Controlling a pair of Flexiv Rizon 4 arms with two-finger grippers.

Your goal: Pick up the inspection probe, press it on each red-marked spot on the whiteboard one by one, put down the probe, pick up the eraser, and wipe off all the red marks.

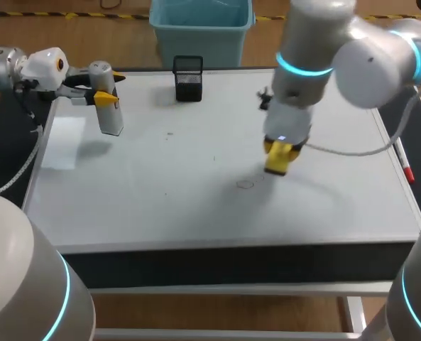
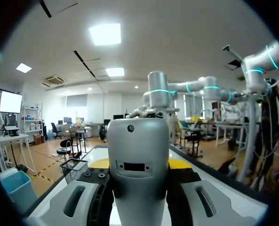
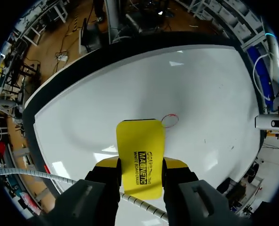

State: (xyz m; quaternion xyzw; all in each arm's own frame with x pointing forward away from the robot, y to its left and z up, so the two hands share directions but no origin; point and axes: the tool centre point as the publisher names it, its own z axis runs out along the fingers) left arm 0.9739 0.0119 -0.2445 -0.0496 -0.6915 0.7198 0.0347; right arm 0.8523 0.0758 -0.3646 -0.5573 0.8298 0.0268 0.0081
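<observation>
My left gripper is shut on the grey inspection probe and holds it upright above the whiteboard's far left corner. In the left wrist view the probe fills the gap between the fingers. Over the board's middle right, my right gripper is shut on the yellow eraser. In the right wrist view the eraser sticks out past the yellow fingertips, its far end just beside a thin red circle mark. From the head view that faint mark lies slightly left of and nearer than the eraser.
A black mesh basket stands at the board's far edge. A small black part sits on the right arm. A red marker pen rests along the right edge. A pale rectangle shows on the board's left side.
</observation>
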